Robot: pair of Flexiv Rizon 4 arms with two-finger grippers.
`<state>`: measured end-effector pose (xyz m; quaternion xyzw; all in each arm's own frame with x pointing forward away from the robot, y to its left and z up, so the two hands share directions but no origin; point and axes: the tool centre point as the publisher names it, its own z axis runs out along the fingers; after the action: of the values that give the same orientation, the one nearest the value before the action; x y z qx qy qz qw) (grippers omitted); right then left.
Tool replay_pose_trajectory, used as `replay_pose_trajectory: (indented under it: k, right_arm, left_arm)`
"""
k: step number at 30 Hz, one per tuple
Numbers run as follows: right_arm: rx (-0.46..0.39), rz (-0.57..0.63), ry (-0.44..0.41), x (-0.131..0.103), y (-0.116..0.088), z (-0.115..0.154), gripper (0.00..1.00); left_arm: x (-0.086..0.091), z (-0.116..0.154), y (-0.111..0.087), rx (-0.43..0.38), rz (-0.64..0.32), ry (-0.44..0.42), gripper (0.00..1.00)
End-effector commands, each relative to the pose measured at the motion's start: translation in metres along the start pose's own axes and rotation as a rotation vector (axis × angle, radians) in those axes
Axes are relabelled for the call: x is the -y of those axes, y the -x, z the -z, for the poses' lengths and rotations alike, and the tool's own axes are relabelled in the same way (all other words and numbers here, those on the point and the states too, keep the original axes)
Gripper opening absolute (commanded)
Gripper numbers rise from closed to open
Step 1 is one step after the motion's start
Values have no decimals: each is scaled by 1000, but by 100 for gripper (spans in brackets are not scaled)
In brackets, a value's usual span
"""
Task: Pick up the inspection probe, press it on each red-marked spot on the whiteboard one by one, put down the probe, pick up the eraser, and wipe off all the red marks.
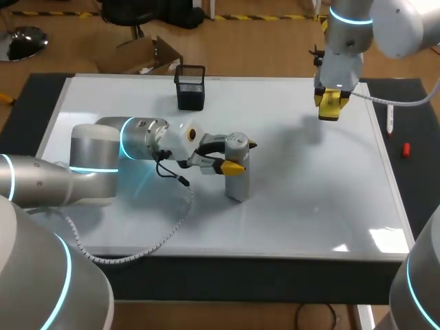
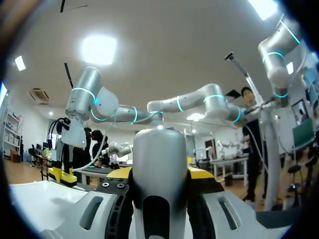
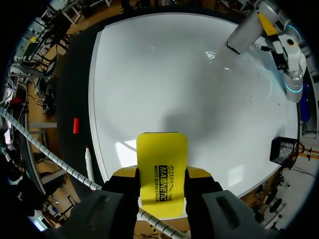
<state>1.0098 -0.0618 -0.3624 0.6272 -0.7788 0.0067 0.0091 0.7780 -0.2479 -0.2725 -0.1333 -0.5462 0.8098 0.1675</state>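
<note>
Left end effector (image 1: 242, 155) clamps the inspection probe (image 1: 237, 182) from both sides near its top. The probe stands upright at mid-whiteboard (image 1: 309, 199) (base contact cannot be confirmed). Right end effector (image 3: 162, 188) grips the yellow eraser (image 3: 162, 159) between its fingers above the whiteboard's far right corner, well apart from the probe.

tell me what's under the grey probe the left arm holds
Only white whiteboard shows around the probe, clamped upright in the jaws of the left gripper, its base apparently on the board. Any mark beneath that base is covered.
</note>
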Motion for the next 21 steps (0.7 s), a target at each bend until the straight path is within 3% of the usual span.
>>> replay_pose_trajectory:
  k: [1, 21]
  right_arm:
    - [-3, 2, -2, 0, -1, 1, 0]
    - [-3, 2, -2, 0, -1, 1, 0]
  left_arm:
    - [-3, 2, 0, -3, 3, -4, 0]
    - [-14, 3, 0, -11, 11, 32, 0]
